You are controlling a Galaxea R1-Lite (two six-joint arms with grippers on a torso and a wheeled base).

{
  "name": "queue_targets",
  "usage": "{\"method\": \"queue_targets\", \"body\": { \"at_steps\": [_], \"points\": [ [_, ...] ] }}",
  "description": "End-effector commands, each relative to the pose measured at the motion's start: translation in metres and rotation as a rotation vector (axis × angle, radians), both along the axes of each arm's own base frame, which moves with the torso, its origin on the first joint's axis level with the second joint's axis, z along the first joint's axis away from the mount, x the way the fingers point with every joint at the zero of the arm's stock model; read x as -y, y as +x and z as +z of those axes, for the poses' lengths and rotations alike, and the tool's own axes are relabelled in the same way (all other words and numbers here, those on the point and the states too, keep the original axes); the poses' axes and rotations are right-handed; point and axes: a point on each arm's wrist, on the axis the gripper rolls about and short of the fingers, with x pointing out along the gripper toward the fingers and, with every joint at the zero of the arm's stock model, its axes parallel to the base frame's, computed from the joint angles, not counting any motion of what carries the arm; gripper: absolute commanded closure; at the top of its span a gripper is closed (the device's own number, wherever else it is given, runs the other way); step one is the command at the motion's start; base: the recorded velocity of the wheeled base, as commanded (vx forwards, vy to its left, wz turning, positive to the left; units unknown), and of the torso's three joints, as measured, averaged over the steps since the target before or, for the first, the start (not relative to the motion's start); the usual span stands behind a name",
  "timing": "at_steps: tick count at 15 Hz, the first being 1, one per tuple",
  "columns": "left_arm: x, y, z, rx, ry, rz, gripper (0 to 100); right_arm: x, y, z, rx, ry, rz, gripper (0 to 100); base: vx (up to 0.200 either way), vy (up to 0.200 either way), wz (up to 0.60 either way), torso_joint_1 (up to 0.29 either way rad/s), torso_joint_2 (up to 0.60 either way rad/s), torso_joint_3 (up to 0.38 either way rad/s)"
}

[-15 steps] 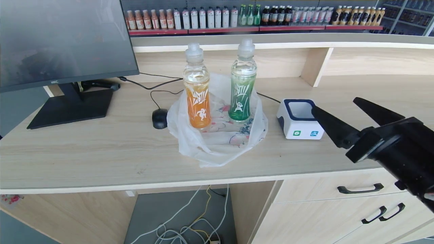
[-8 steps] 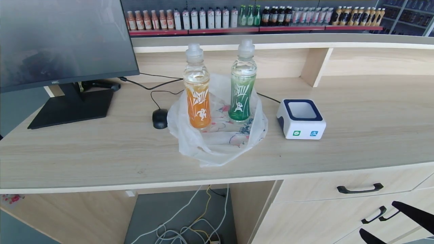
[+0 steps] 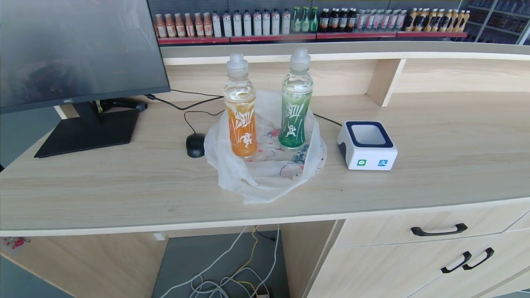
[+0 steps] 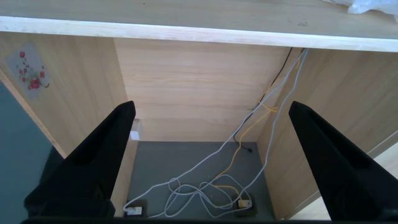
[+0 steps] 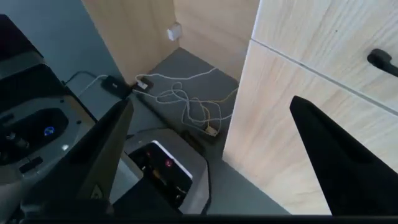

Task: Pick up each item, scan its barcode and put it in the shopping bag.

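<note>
Standing upright at the centre of the head view, the orange bottle point(image 3: 241, 120) and the green bottle point(image 3: 295, 111) are side by side on the shopping bag point(image 3: 265, 178), orange on the left, with a gap between them. Both are capped. The bag lies opened out on the counter point(image 3: 124, 194), its plastic bunched around the bottle bases.

The scanner point(image 3: 366, 145) sits on the counter right of the bag, near it but apart. The mouse point(image 3: 195, 144) lies just beside the bag's left edge. The monitor point(image 3: 78, 49) occupies the upper left of the frame. Drawers point(image 3: 439, 231) with black handles fill the lower right, and a shelf of bottles point(image 3: 310, 18) runs along the top.

The left gripper point(image 4: 211, 106) is below the counter edge, facing the recess where cables point(image 4: 186, 190) lie; its fingers are spread wide and hold nothing. The right gripper point(image 5: 211, 101) is low beside a drawer front point(image 5: 323, 74), fingers likewise spread wide and empty.
</note>
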Motion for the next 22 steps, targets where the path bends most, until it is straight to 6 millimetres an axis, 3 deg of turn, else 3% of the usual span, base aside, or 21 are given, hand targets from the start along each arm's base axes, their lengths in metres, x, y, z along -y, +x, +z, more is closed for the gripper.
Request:
{"method": "queue_targets", "body": {
  "at_steps": [1,2,4,7,9,14,16,17,19,21,22],
  "points": [
    [0.000,0.000,0.000,0.000,0.000,0.000,0,0.002,-0.003,0.002,0.026,0.017,-0.077,0,0.000,0.000,0.00,0.000,0.00,0.000],
    [0.000,0.000,0.000,0.000,0.000,0.000,0,0.000,-0.003,0.002,0.015,0.004,-0.327,0,0.000,0.000,0.00,0.000,0.00,0.000],
    [0.000,0.000,0.000,0.000,0.000,0.000,0,-0.002,-0.005,0.002,0.030,0.010,-0.631,0,0.000,0.000,0.00,0.000,0.00,0.000],
    [0.000,0.000,0.000,0.000,0.000,0.000,0,-0.002,-0.013,0.000,0.131,0.067,-0.716,0,0.000,0.000,0.00,0.000,0.00,0.000],
    [0.000,0.000,0.000,0.000,0.000,0.000,0,0.001,-0.012,0.001,0.147,0.148,-0.882,0,0.000,0.000,0.00,0.000,0.00,0.000],
    [0.000,0.000,0.000,0.000,0.000,0.000,0,-0.003,-0.012,0.001,0.146,0.149,-0.685,0,0.000,0.000,0.00,0.000,0.00,0.000],
    [0.000,0.000,0.000,0.000,0.000,0.000,0,-0.008,-0.013,0.000,0.124,0.146,-0.455,0,0.000,0.000,0.00,0.000,0.00,0.000],
    [0.000,0.000,0.000,0.000,0.000,0.000,0,-0.009,-0.013,0.000,0.137,0.119,-0.419,0,0.000,0.000,0.00,0.000,0.00,0.000],
    [0.000,0.000,0.000,0.000,0.000,0.000,0,-0.007,-0.014,0.011,0.174,0.203,-0.507,0,0.000,0.000,0.00,0.000,0.00,0.000],
    [0.000,0.000,0.000,0.000,-0.002,0.000,0,-0.007,-0.013,0.016,0.289,0.173,-0.509,0,0.000,0.000,0.00,0.000,0.00,0.000],
    [0.000,0.000,0.000,0.000,0.000,0.000,0,-0.007,-0.013,0.010,0.239,0.153,-0.512,0,0.000,0.000,0.00,0.000,0.00,0.000]
  ]
}}
